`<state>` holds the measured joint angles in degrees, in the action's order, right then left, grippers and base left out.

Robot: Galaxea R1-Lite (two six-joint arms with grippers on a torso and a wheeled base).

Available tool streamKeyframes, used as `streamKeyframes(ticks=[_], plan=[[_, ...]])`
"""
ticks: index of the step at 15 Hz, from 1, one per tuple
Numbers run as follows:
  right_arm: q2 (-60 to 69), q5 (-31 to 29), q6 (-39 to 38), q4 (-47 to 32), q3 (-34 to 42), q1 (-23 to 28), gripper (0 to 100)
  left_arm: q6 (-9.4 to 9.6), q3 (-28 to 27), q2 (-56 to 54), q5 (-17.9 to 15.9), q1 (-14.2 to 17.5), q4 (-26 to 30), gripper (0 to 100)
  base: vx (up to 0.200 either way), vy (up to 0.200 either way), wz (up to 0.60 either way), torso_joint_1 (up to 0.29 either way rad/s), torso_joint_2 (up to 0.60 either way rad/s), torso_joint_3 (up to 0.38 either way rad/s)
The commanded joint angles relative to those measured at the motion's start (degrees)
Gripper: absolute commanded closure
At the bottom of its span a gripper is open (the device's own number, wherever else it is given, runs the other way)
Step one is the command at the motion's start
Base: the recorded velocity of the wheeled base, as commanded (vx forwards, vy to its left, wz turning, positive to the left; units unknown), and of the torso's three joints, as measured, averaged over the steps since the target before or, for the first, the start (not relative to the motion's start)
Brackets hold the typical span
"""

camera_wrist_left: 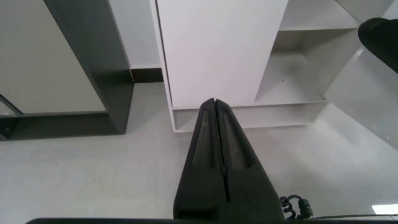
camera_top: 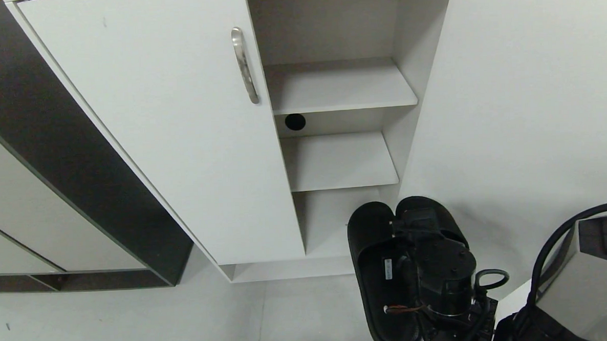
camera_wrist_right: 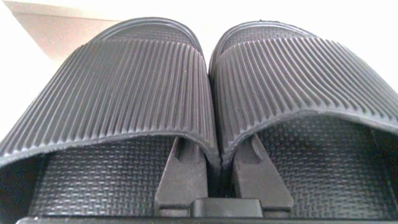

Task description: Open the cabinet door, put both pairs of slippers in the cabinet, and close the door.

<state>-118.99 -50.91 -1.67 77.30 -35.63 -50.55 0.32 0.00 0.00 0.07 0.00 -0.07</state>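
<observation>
A pair of black slippers hangs side by side in front of the white cabinet's bottom compartment, toes toward it. My right gripper is shut on them: in the right wrist view its fingers reach under the ribbed straps and pinch the two inner edges together. The cabinet's right door stands open; its left door with a metal handle is closed. Two bare shelves show inside. My left gripper is shut on nothing, low over the floor, pointing at the cabinet's base.
A dark grey unit with light panels stands left of the cabinet. Grey floor spreads in front. A round black hole sits in the cabinet's back wall. The slippers' toe shows at the left wrist view's edge.
</observation>
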Motion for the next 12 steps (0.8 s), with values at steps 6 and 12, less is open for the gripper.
streamKeyframes(ticks=[6, 12], plan=[[-1.42, 1.78, 0.0, -0.4, -4.97, -0.07, 100, 0.03, 0.0, 0.09, 0.01, 0.0, -0.01, 100, 0.0, 0.0, 0.0, 0.0, 0.0, 0.0], [-9.94, 2.92, -0.09, -7.52, -23.87, -0.69, 100, 0.03, 0.0, 0.09, 0.01, 0.0, -0.01, 100, 0.0, 0.0, 0.0, 0.0, 0.0, 0.0]])
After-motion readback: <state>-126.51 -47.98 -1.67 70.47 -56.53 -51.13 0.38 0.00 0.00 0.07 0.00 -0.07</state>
